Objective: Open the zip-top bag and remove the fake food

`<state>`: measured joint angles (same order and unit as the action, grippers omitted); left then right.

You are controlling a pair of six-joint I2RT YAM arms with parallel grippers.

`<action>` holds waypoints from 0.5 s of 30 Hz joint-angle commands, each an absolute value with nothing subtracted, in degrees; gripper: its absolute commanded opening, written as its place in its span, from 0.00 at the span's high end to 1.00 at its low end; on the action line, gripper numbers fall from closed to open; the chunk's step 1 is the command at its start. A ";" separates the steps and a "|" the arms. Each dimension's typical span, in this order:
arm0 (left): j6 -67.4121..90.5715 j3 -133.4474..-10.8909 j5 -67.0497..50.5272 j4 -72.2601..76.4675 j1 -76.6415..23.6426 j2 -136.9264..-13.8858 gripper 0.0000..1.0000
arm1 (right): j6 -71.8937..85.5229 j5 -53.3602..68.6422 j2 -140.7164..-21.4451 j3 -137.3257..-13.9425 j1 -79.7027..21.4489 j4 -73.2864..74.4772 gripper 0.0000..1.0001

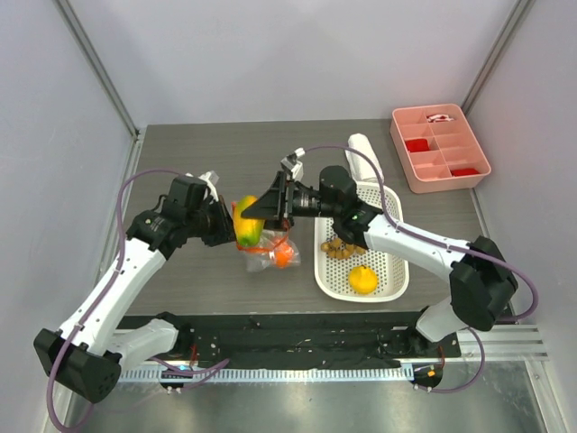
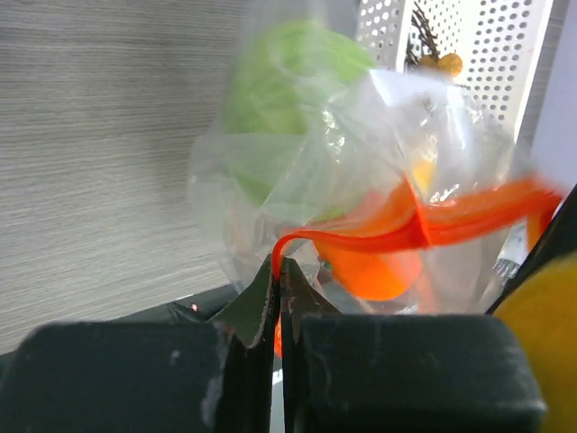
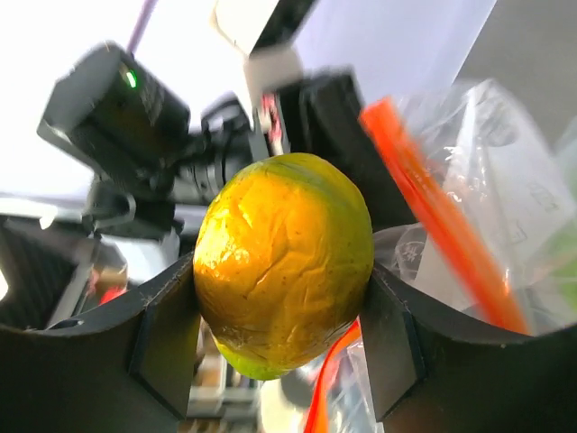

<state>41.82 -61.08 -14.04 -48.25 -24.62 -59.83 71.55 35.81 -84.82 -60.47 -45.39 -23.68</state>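
The clear zip-top bag [image 1: 263, 260] hangs just above the table, its orange-red zip strip [image 2: 424, 225] curling across the mouth. My left gripper [image 2: 279, 271] is shut on the end of that strip and holds the bag up [image 1: 227, 231]. Through the plastic show a green fruit [image 2: 288, 99] and an orange [image 2: 374, 271], also [image 1: 286, 256]. My right gripper [image 3: 284, 298] is shut on the yellow-green mango [image 3: 284, 271], its fingers [image 3: 167, 343] pressed on both sides. The mango [image 1: 248, 225] is above the bag's mouth, close to the left gripper.
A white perforated basket [image 1: 389, 262] to the right of the bag holds a yellow lemon [image 1: 363, 280] and brown grapes [image 1: 338, 248]. A pink compartment tray [image 1: 439, 147] stands at the back right. Grey walls close in the table on both sides.
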 commanded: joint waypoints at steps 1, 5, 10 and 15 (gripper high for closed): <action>40.60 -63.37 -11.52 -47.55 -24.35 -60.21 1.00 | 71.50 47.56 -84.03 -65.28 -46.49 -15.61 0.79; 40.61 -64.34 -9.06 -48.69 -24.35 -60.38 1.00 | 56.26 39.04 -80.08 -69.26 -46.41 2.28 0.76; 39.64 -64.95 -7.12 -49.83 -24.35 -61.26 1.00 | 59.99 33.22 -76.28 -64.52 -45.53 2.02 0.70; 38.15 -67.14 -4.57 -51.24 -24.35 -61.61 1.00 | 60.03 25.78 -73.40 -62.41 -45.36 12.88 0.69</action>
<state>40.66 -63.86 -8.10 -50.46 -24.62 -61.52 60.18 33.10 -76.95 -64.49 -45.80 3.79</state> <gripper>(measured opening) 0.002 0.661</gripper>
